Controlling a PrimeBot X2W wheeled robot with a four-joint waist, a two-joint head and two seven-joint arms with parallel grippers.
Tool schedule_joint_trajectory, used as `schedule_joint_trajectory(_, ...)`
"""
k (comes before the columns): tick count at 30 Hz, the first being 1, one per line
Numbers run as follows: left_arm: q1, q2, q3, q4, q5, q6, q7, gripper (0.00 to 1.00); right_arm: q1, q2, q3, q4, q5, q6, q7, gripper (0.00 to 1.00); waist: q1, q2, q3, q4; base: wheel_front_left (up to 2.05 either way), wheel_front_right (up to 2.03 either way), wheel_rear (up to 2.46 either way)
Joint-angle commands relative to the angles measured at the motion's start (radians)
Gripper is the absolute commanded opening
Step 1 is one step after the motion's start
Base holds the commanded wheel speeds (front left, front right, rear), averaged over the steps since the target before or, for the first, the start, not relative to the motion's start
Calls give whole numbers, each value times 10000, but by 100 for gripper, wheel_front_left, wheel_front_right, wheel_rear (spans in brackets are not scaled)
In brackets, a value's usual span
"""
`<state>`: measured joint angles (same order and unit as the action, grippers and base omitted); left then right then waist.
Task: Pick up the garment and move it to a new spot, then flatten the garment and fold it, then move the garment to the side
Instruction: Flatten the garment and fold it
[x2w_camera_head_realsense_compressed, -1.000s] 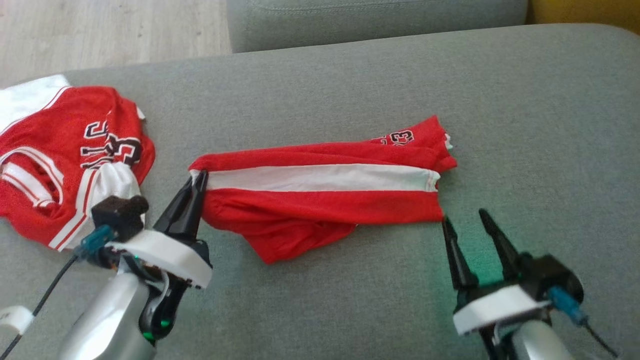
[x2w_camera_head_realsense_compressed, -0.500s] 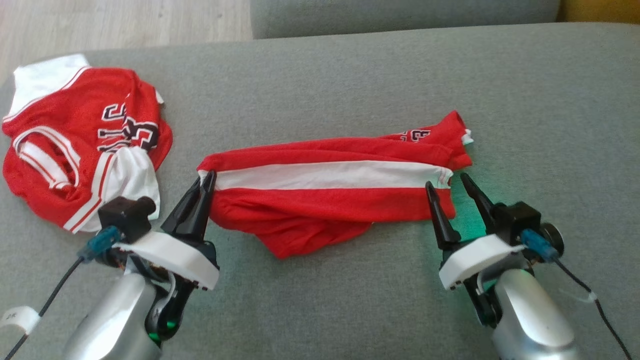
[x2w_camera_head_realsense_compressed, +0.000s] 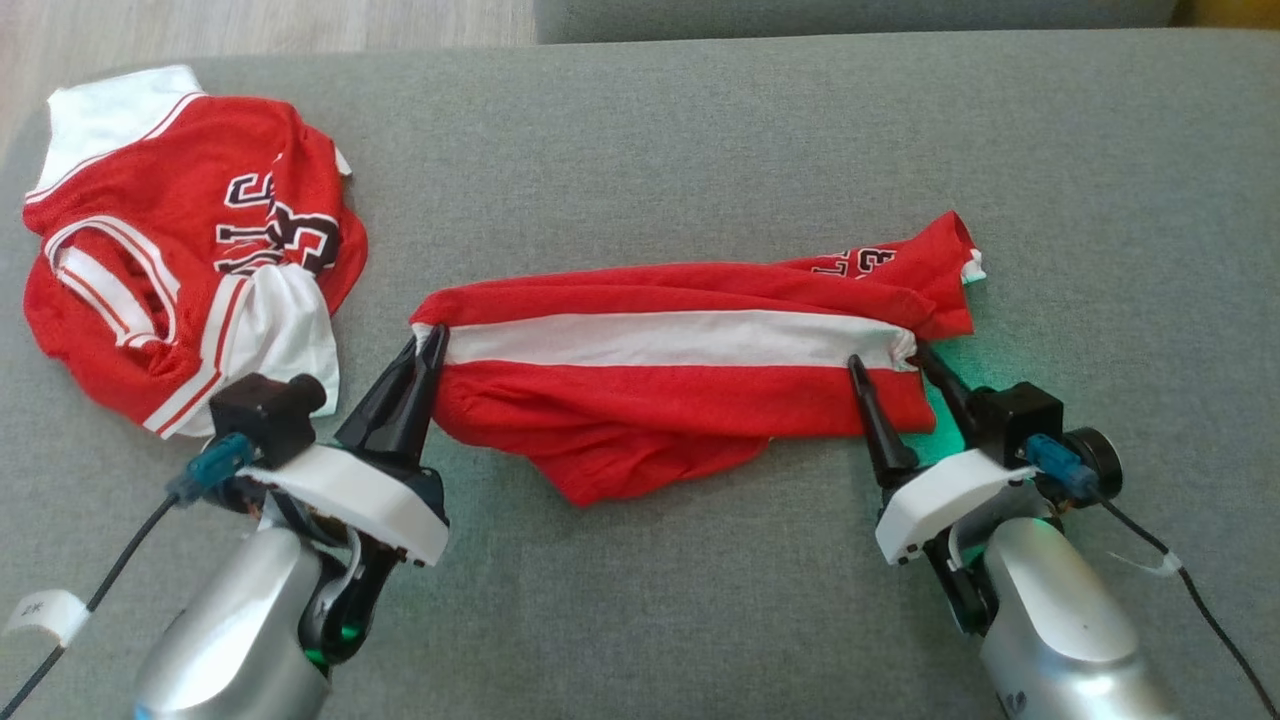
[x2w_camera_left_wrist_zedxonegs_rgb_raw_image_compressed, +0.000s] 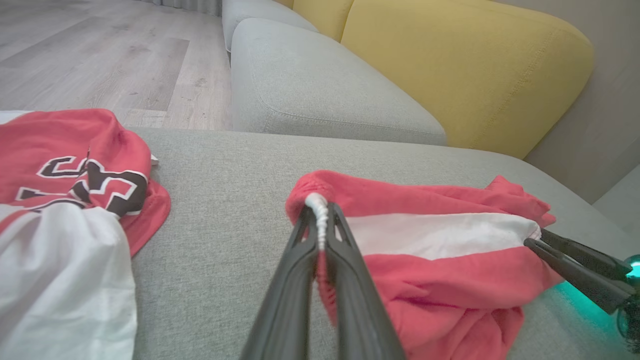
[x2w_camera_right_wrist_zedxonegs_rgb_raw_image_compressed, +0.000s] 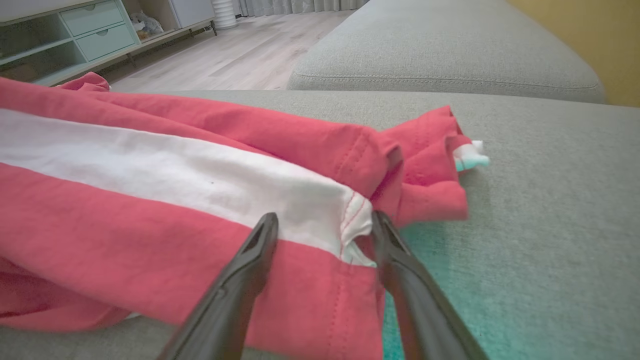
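Red garment w/ a white stripe lies bunched on the grey sofa seat, stretched L-to-R across the middle of the head view, its lower edge sagging in a loose fold. L gripper is pinched tight on the garment's L end, right at the stripe's hem. In the L wrist view both fingers press together w/ the white hem poking out btwn the tips. R gripper is spread apart at the R end: one finger lies over the red cloth below the stripe, the other sits just past the stripe's end by the folded corner. R wrist view shows cloth btwn the tips, not squeezed. Green glow on the seat beside it. A 2nd red jersey w/ dark lettering sits crumpled at far L, apart from the garment. Yellow cushion & wood floor lie beyond.
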<state>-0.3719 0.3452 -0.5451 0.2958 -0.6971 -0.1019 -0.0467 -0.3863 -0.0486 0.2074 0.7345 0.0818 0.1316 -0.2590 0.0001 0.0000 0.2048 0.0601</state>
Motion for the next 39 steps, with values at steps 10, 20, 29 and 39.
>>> schedule_joint_trajectory(10,-538,282,352,36,-34,-43,-280,0,-201,-16,15,-449,-356,-9,-28,0,-1,0,-295,-87,0,0,0)
schedule_joint_trajectory(20,-1603,653,215,-600,387,-131,-261,0,-670,-16,-1005,-2748,-709,-9,-28,0,-1,0,-337,-490,0,0,0)
schedule_joint_trajectory(29,-6211,100,-467,299,1611,-249,-5,0,-4416,-810,-1862,-3703,-2108,-9,-28,0,-1,0,928,-790,0,0,0)
schedule_joint_trajectory(39,-10134,-1179,-403,2471,2182,-282,-2111,0,-7743,-1823,-2469,-4410,-2731,-9,-28,0,-1,0,1743,-1036,0,0,0)
